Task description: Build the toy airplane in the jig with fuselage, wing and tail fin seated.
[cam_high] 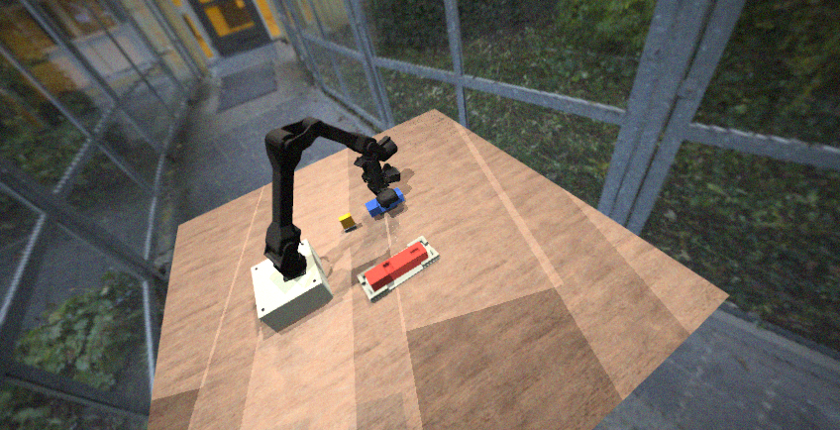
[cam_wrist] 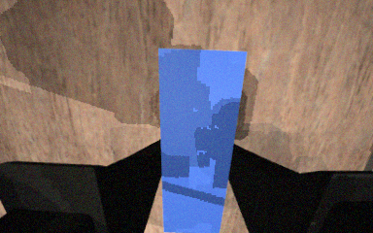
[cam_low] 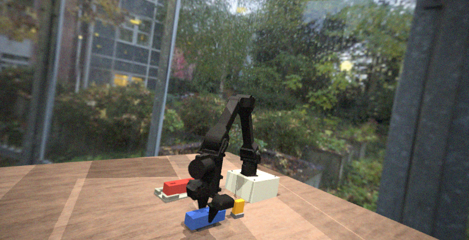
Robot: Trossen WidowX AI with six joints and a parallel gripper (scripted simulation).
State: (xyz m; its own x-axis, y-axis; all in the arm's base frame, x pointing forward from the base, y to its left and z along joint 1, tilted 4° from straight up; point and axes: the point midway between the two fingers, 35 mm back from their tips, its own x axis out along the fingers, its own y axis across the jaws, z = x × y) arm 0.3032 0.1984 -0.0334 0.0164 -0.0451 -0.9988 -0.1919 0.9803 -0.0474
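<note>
The red fuselage (cam_high: 399,267) (cam_low: 174,187) lies in the pale cradle (cam_high: 376,293) (cam_low: 169,198), its top sockets showing in the top view. The blue wing (cam_high: 373,208) (cam_low: 193,220) (cam_wrist: 179,97) is a long block at table level; its tab is not visible. My gripper (cam_low: 207,214) (cam_wrist: 193,144) is shut on the wing, one finger against each long side near its middle. Whether the wing touches the table is hard to tell. The yellow tail fin (cam_high: 346,221) (cam_low: 238,206) stands upright on a small grey foot, off the wing's end nearer the robot base.
The white robot base box (cam_high: 297,310) (cam_low: 265,189) stands on the wooden table (cam_high: 500,331) (cam_low: 108,204), beyond the fin from the wing. The cradle lies to one side of the wing, roughly parallel to it; its edge shows at the right of the wrist view.
</note>
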